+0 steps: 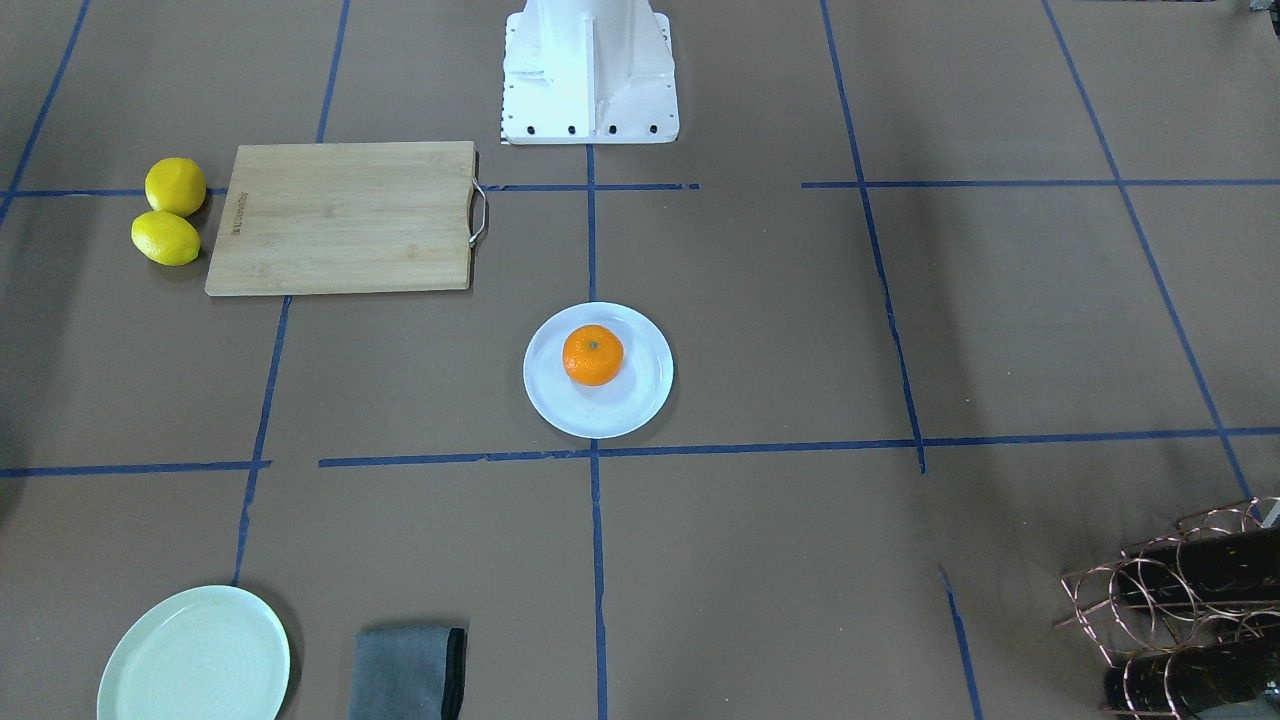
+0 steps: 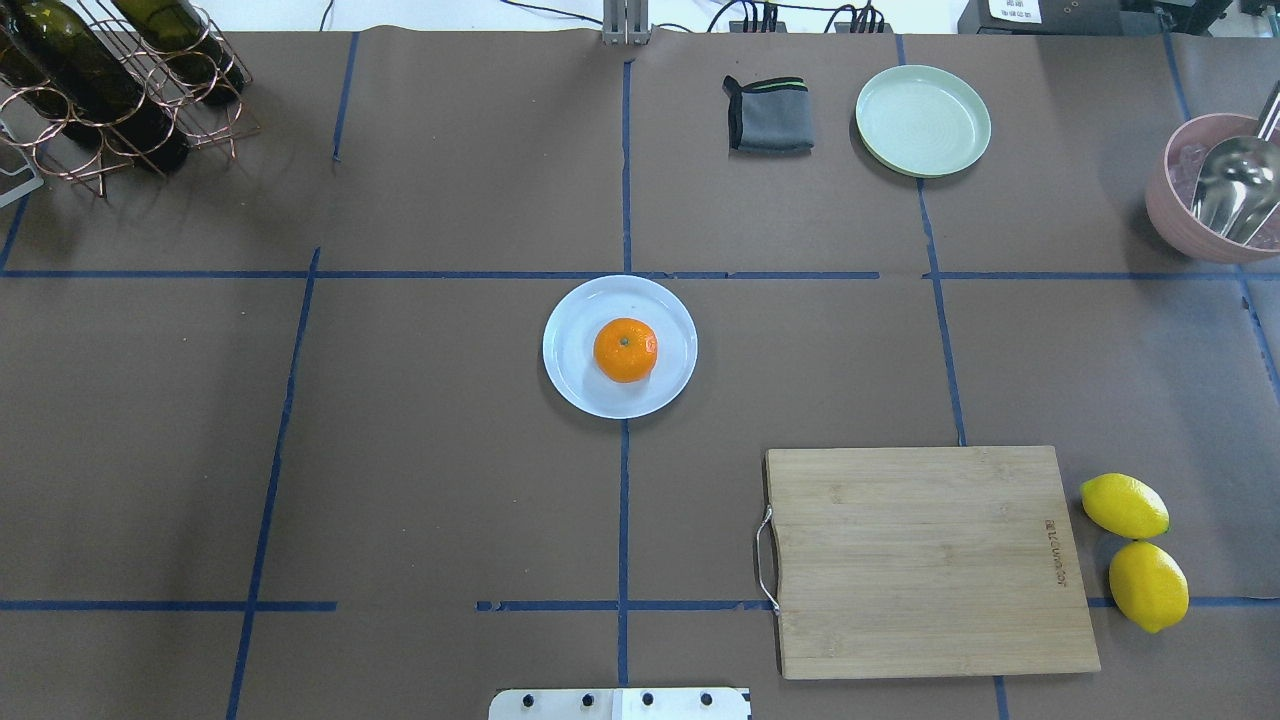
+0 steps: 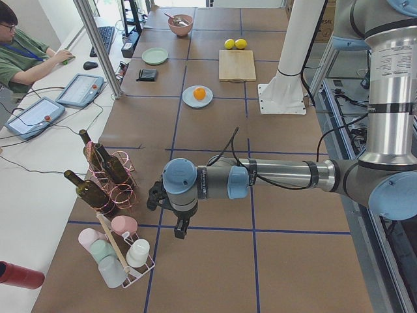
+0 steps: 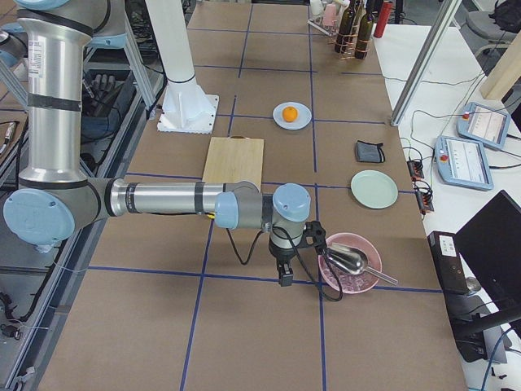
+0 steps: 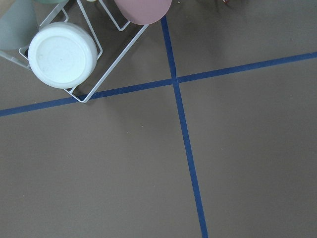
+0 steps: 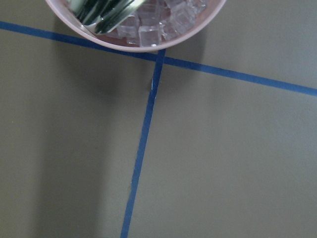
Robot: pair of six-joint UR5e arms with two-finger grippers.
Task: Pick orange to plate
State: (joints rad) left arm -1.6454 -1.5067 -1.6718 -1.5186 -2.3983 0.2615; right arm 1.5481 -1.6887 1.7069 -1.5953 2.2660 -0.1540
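Observation:
The orange (image 2: 625, 350) rests near the middle of the round white plate (image 2: 575, 372), at the table's centre; the same orange (image 1: 592, 355) and plate (image 1: 640, 405) show in the front-facing view. Nothing touches them. My left gripper (image 3: 180, 228) hangs over the table's far left end, near a cup rack, and shows only in the exterior left view. My right gripper (image 4: 285, 275) hangs at the far right end beside a pink bowl, seen clearly only in the exterior right view. I cannot tell whether either is open or shut. Neither wrist view shows any fingers.
A wooden cutting board (image 2: 925, 560) lies right of centre with two lemons (image 2: 1135, 550) beside it. A mint-green plate (image 2: 922, 120) and folded grey cloth (image 2: 768, 115) sit at the back. A pink bowl (image 2: 1175, 215) with scoop is far right, a bottle rack (image 2: 100, 90) back left.

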